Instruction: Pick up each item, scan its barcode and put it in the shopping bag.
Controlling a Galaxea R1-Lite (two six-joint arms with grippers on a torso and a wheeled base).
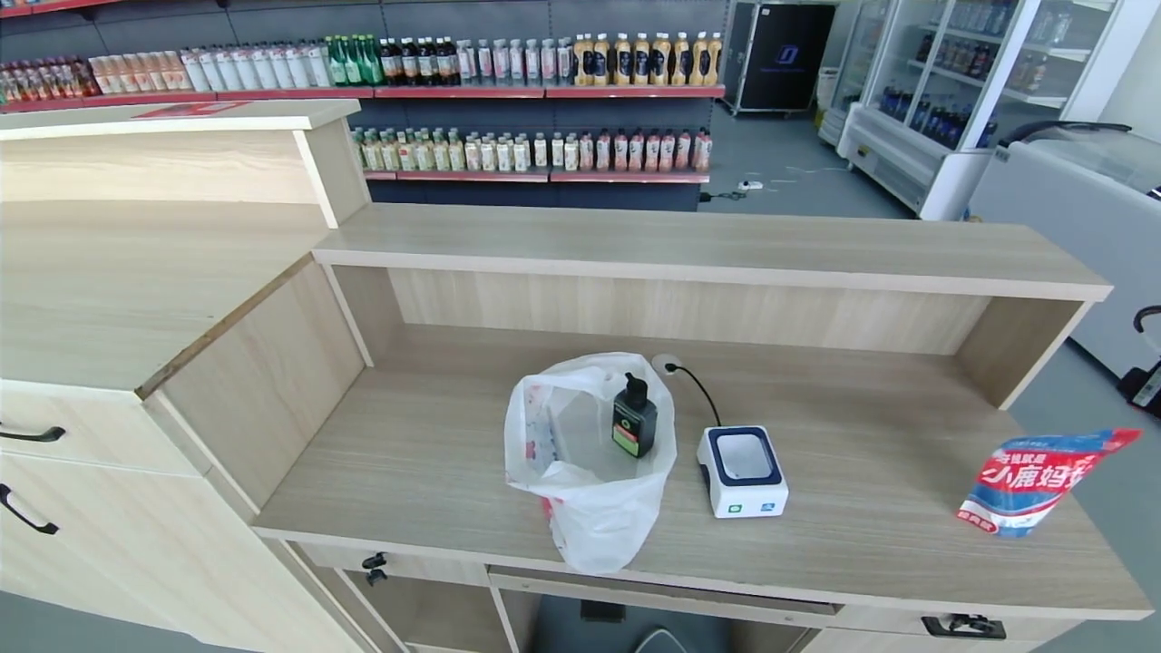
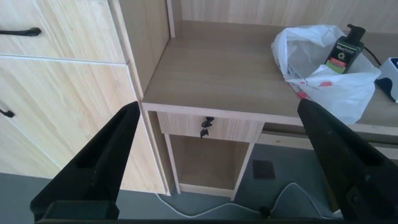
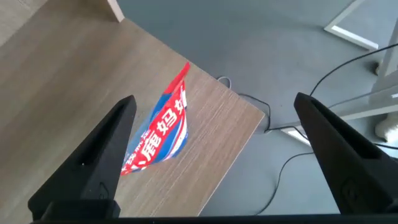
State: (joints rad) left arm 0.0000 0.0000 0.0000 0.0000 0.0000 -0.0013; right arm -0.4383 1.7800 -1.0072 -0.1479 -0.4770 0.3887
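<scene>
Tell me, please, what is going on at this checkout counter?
The robot is bagging shop items. A dark pump bottle stands upright in the white shopping bag, beside the barcode scanner. A blue and red pouch sits at the right end of the counter, not yet bagged. The right gripper hangs above that pouch with its jaws open, holding nothing. The left gripper, jaws also open, is off the counter's left front corner.

Both the left gripper (image 2: 217,106) and the right gripper (image 3: 214,98) are matte black. Their fingers (image 2: 99,168) are broad flat wedges, tapering to blunt tips.
</scene>
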